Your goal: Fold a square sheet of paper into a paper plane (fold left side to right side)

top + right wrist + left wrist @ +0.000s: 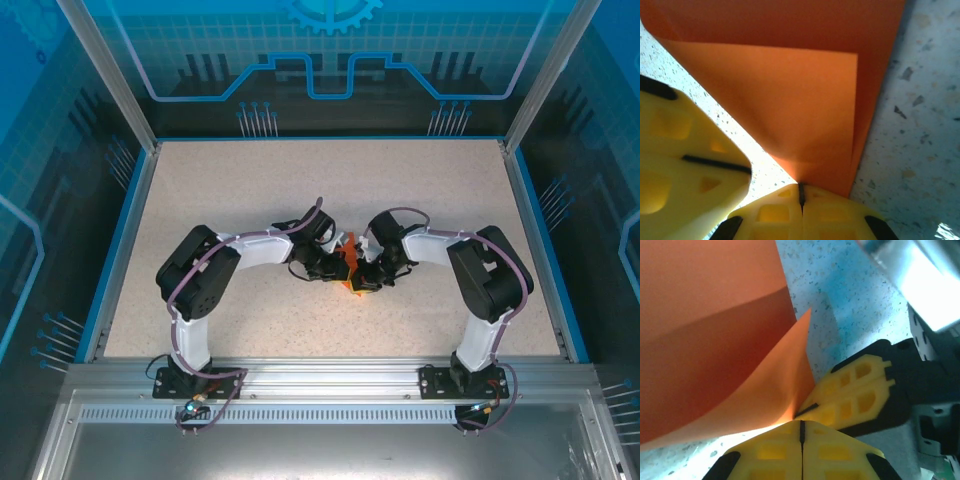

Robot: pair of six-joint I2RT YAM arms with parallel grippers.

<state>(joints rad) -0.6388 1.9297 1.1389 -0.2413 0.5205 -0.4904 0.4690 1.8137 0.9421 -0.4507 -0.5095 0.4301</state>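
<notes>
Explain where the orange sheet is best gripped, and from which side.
Pinch the square sheet of paper at its lifted corner, edge-on from outside that corner. Thin paper lying flat gives no purchase; that corner stands off the table, where the right gripper is shut on it.

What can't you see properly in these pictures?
Top view: the left gripper and right gripper cover most of the square sheet of paper; what shows is tiny.
Left wrist view: the paper runs off the top and left edges.
Right wrist view: its top is cut off; its upper layer hides what lies underneath.
</notes>
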